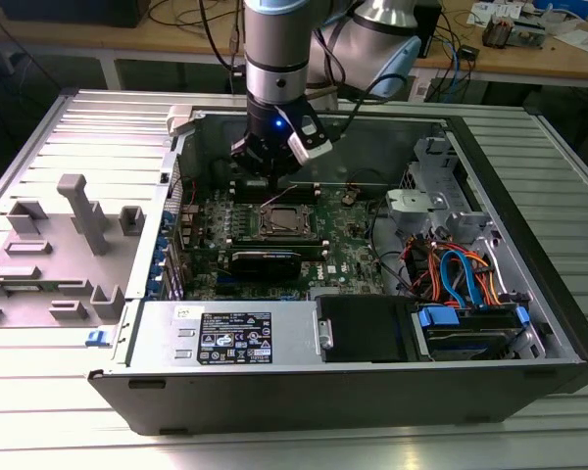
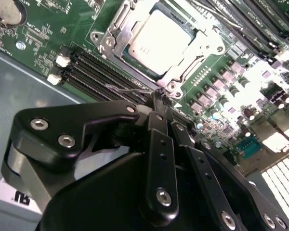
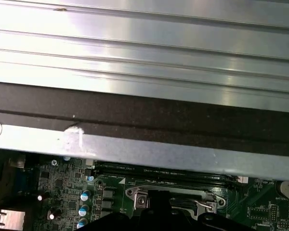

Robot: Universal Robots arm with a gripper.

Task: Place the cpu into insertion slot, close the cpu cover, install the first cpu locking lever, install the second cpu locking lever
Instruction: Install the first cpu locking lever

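Note:
The cpu (image 2: 159,41), a dull silver square, lies in the insertion slot (image 1: 284,221) on the green motherboard. The cpu cover (image 2: 183,72) is folded down flat around the chip. A thin wire locking lever (image 2: 127,89) stands free beside the socket's corner, and its end meets my fingertips. My gripper (image 2: 157,96) hovers just off that corner, black fingers drawn together on nothing. In the exterior view the gripper (image 1: 272,176) hangs inside the open computer case, just behind the socket. The first wrist view has the socket's metal frame (image 3: 202,199) low down.
Long black memory slots (image 2: 101,72) run beside the socket, with a coin battery (image 2: 7,9) beyond. The case wall (image 3: 144,149) rises close behind the arm. A power supply (image 1: 230,333) and coloured cables (image 1: 461,269) fill the case's near side. Grey plastic parts (image 1: 69,235) lie outside.

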